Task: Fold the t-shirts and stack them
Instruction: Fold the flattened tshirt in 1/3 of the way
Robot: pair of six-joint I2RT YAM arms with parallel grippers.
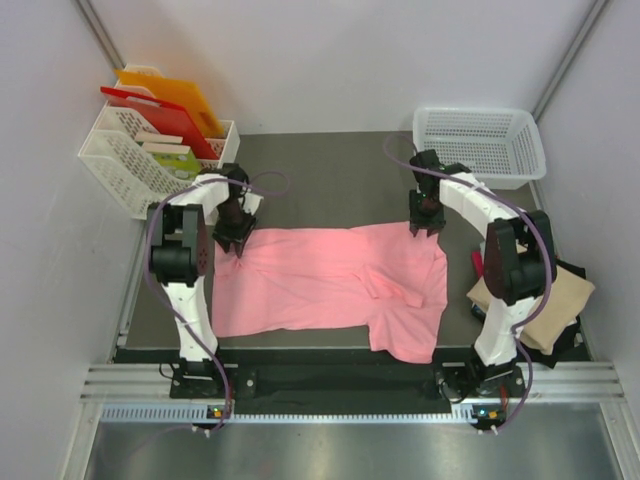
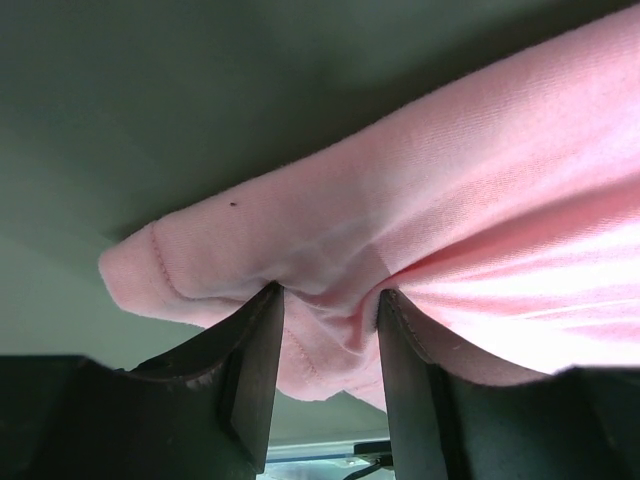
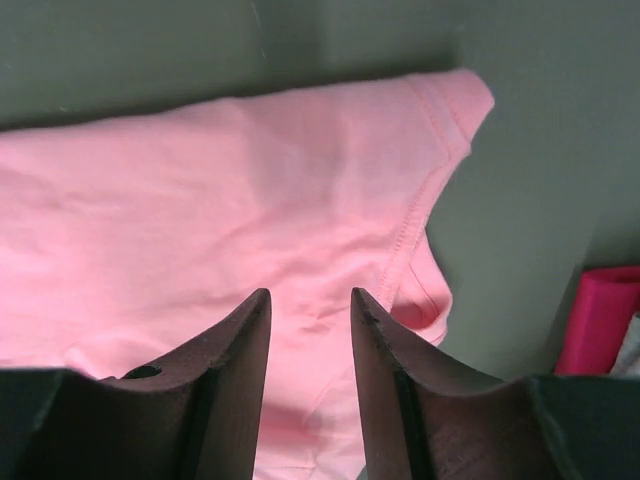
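A salmon-pink t-shirt (image 1: pixel 330 275) lies spread out on the dark table, with one sleeve folded over near its right side. My left gripper (image 1: pixel 236 243) stands at the shirt's far left corner. In the left wrist view its jaws (image 2: pixel 330 295) are apart, and a loose bunch of the pink cloth (image 2: pixel 480 180) sags between them. My right gripper (image 1: pixel 427 228) is at the far right corner. It is open (image 3: pixel 310 295) just over the pink shirt (image 3: pixel 200 190), holding nothing. A tan-beige shirt (image 1: pixel 545 300) lies on a dark one at the right edge, behind my right arm.
A white mesh basket (image 1: pixel 480 140) stands at the back right. A white rack (image 1: pixel 130 165) with red and orange boards is at the back left. A red cloth edge (image 1: pixel 477 262) (image 3: pixel 600 320) shows beside the pink shirt's right side. White walls close in the table.
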